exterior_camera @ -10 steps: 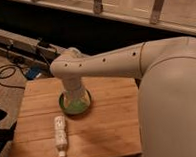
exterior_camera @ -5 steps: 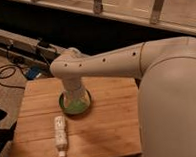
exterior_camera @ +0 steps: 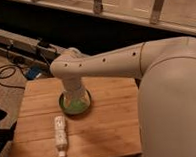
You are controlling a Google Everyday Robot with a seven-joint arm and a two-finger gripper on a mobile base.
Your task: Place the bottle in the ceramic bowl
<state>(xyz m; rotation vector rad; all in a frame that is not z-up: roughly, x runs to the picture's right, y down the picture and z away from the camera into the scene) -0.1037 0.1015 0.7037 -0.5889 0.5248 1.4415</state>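
The bottle lies flat on the wooden table, whitish with a pale label and its small white cap toward the front edge. The ceramic bowl sits just behind it, light green inside with a dark rim, mostly covered by my arm. My white arm reaches from the right across the table and bends down over the bowl. The gripper hangs at the bowl, largely hidden behind the wrist. The bottle lies apart from the gripper, a little to its front left.
The table's left and front edges drop off to the floor. Black cables and a blue object lie on the floor at back left. A long rail and a glazed railing run behind the table.
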